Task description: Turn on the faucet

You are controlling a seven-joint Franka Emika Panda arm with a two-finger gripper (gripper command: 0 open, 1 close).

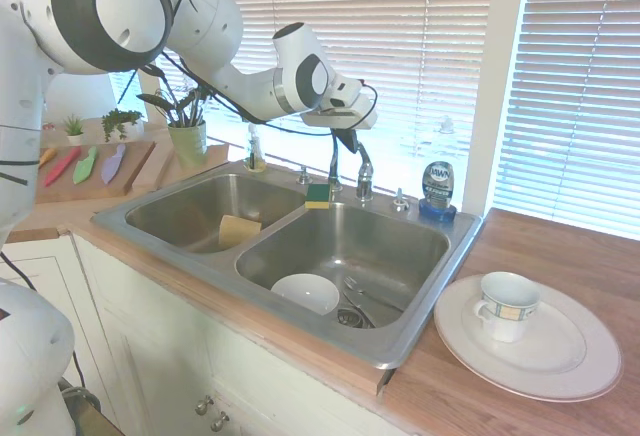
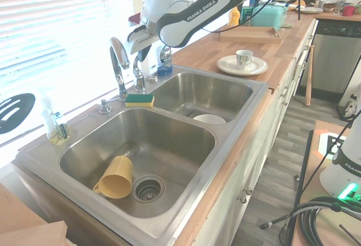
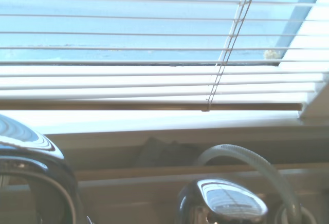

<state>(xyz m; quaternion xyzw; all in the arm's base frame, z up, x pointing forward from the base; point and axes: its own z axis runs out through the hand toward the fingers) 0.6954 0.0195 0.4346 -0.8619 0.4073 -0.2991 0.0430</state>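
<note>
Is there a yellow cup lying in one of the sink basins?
Yes, a yellow cup lies on its side near the drain in one sink basin.

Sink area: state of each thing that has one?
faucet: no water visible, handle untouched
gripper: above handle, jaws unclear
yellow mug: on its side, left basin
white bowl: upright, right basin
cup: upright on plate
sponge: flat on sink rim

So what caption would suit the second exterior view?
White arm's pincer poised at the chrome faucet above a double sink.
</note>
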